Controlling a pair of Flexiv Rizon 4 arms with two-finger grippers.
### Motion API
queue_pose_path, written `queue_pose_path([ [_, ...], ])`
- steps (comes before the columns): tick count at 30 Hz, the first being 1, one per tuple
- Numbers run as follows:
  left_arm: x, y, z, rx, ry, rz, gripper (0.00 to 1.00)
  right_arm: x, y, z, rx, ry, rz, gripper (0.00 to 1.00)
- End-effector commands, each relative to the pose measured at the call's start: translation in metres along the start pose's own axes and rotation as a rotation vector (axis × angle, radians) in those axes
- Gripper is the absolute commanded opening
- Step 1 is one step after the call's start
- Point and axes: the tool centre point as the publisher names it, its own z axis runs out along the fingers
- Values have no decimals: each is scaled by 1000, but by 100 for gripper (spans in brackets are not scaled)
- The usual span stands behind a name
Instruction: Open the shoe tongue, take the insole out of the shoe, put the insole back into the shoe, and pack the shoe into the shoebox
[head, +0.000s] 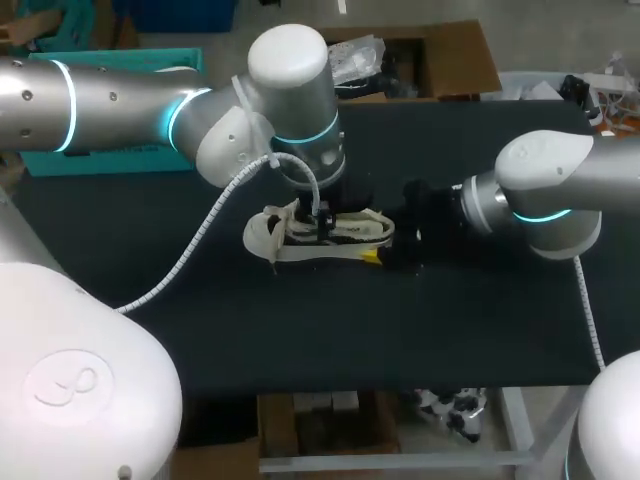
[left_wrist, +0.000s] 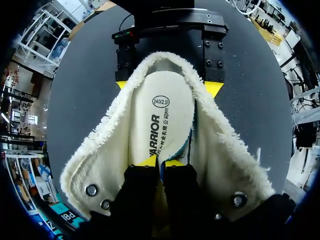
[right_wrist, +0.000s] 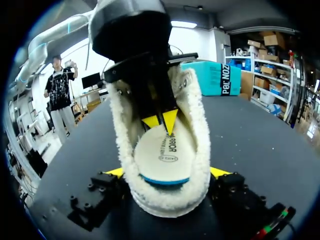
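Insole (left_wrist: 160, 115): pale, printed on the heel area, lying inside the shoe. One long edge looks lifted, showing a blue underside. From the right wrist it shows as a pale oval with a blue rim at the heel end (right_wrist: 160, 150).
Shoe (head: 300, 240): cream, fleece-lined, sole down near the middle of the surface. Its flaps are spread wide (left_wrist: 100, 155) and its heel points to my right arm (right_wrist: 200, 150).
Eyelets (left_wrist: 91, 190): metal rings on the spread flaps, to either side of the left jaws.
Left jaws (left_wrist: 160, 162): come down into the shoe's opening from above (head: 320, 225). They are drawn almost together, the yellow tips pinched on the insole near its middle (right_wrist: 161, 122).
Right jaws (right_wrist: 167, 173): low at the heel, spread wide. One yellow tip sits to each side of the shoe, but they do not grip it; from the head camera they sit just right of the shoe (head: 385, 245).
Shoebox (right_wrist: 215, 77): teal, at the surface's far left, well apart from the shoe (head: 120, 160).
Surface (head: 300, 330): black cloth under everything.
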Motion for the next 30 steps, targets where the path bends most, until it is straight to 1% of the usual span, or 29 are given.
queue_pose_path([
  [1,-3,7,-9,110,20,17,0,2,-3,2,-4,4,-2,0],
  [4,1,5,-30,157,49,37,0,2,-3,2,-4,4,-2,0],
  [6,3,5,-40,176,51,44,0,2,-3,2,-4,4,-2,0],
  [12,5,6,-61,235,106,62,0,2,-3,2,-4,4,-2,0],
  [16,7,4,-67,276,164,81,0,2,-3,2,-4,4,-2,0],
  [18,9,2,-69,286,173,84,0,2,-3,2,-4,4,-2,0],
  [20,12,-1,-69,300,202,97,0,2,-3,2,-4,4,-2,0],
  [24,18,-12,-61,277,209,100,0,2,-3,2,-4,4,-2,0],
  [25,19,-15,-58,273,207,99,4,2,-3,2,-4,4,-2,0],
  [26,20,-16,-57,272,214,101,18,2,-3,2,-4,4,-2,0],
  [27,20,-18,-56,270,212,100,35,2,-3,2,-4,4,-2,0],
  [28,21,-20,-56,269,212,99,42,2,-3,2,-4,4,-2,0],
  [30,23,-23,-57,269,206,99,42,2,-3,2,-4,4,-2,0],
])
